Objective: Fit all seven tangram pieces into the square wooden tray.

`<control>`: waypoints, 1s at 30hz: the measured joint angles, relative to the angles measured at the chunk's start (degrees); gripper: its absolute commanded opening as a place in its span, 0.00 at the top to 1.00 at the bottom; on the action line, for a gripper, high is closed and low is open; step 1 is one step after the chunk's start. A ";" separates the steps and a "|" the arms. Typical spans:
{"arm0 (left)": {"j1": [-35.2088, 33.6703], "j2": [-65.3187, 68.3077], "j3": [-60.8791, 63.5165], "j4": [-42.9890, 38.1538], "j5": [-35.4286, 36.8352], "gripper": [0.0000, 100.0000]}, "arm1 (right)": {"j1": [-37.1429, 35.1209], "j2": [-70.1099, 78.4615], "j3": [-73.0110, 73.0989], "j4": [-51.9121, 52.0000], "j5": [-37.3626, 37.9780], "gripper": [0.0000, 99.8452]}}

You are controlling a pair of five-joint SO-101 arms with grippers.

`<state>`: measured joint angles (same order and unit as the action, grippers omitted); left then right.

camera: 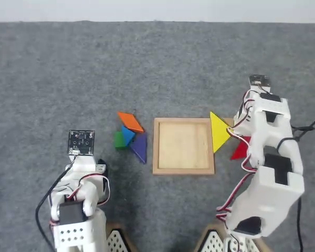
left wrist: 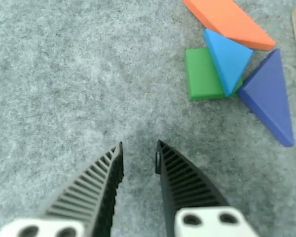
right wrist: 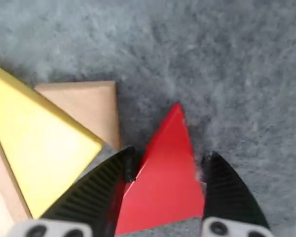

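Inside the parted right end effector (right wrist: 171, 153) sits the red triangle (right wrist: 163, 197), straddled for a pinch toward the tray (camera: 182, 170), while the left end effector (left wrist: 139, 144) hangs empty, slightly apart

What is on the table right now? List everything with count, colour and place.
wooden tray: one, pale wood, mid-table, nothing inside
orange parallelogram: one, orange, left of tray
blue triangle: one, light blue, overlapping the green square
green square: one, green, left of tray
purple triangle: one, blue-purple, nearest the tray's left rim
yellow triangle: one, yellow, overlapping the tray's right rim
tan triangle: one, tan, beside the yellow triangle
red triangle: one, red, right of tray
carpet: one, grey, covering the table
left tool: one, black, open over bare carpet
right tool: one, black, at the red triangle
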<state>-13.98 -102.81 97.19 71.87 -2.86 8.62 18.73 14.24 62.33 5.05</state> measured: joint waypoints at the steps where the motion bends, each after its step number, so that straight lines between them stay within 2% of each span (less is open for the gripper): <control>1: 0.00 0.00 0.00 0.00 0.00 0.90 | 0.44 -0.70 0.26 0.70 -1.05 0.70; 5: 0.00 0.00 0.00 0.00 0.00 0.90 | 0.79 -4.48 1.85 5.27 -4.57 0.61; 13: 0.00 0.00 0.00 0.00 0.00 0.90 | -2.46 -8.18 8.97 5.27 -10.11 0.66; 22: 0.00 0.00 0.00 0.00 0.00 0.90 | -2.11 -8.35 12.04 0.70 -10.73 0.74; 30: 0.00 0.00 0.00 0.00 0.00 0.90 | -2.11 -8.70 12.13 -0.97 -10.73 0.74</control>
<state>-13.98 -102.81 97.19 71.87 -2.86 6.51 10.02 26.37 61.36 -5.67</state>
